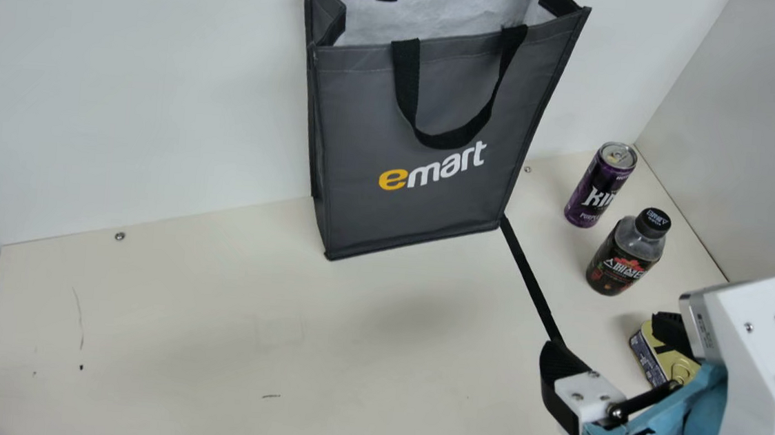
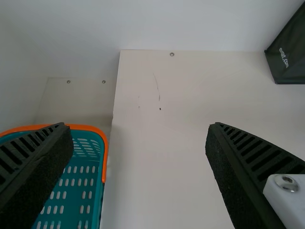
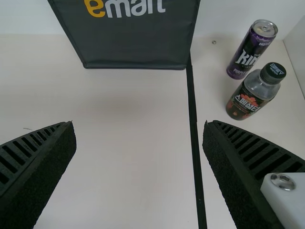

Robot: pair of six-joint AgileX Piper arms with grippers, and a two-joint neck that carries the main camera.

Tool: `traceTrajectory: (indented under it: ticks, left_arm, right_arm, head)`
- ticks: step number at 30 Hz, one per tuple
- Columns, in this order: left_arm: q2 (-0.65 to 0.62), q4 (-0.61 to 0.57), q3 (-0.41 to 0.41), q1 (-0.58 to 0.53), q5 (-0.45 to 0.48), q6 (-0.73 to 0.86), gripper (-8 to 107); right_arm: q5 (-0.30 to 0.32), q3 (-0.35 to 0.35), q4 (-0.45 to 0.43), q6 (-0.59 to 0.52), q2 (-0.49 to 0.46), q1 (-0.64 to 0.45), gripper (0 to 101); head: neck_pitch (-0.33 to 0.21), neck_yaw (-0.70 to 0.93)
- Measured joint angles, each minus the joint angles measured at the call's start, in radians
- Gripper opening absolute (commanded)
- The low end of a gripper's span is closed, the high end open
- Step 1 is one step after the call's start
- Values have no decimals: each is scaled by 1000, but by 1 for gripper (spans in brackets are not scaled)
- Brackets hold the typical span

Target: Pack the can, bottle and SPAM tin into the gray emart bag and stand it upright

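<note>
Right arm's job, I'd say: all three items sit on its side, right of the black strip (image 1: 531, 281). Right gripper (image 3: 138, 124) has its fingers wide apart, nothing between them. Left gripper (image 2: 137, 125) is also spread and empty, over by the basket (image 2: 101, 155), so much farther off.

Key relation: the bottle and can are ahead of the right gripper, roughly in line with its right finger; the tin is beside it. Tin (image 1: 650, 356) is nearest, lid up, just right of the gripper's middle and partly behind one finger in the main view (can't tell how high that finger is above it). Bottle (image 1: 623, 253) is next, farther toward the wall; can (image 1: 599, 186) is beyond that. Bottle and can both stand, long axes vertical.

Bag (image 1: 418, 178) is upright, mouth open, at the back wall, left of the lot. Nothing packed out of the three.

Next move, my read: shift right before descending, whichever item goes first. Bottle looks the easier grab, fingers either side of its body. Going straight down on the tin from here risks a finger landing on its lid.
</note>
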Motion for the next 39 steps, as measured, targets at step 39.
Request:
traceTrajectory:
  ticks: [39]
  left_arm:
    - [0,0,0,0,0,0,90]
  right_arm:
    - [-17,-260,-222,-113,235,217,95]
  head:
    - [0,0]
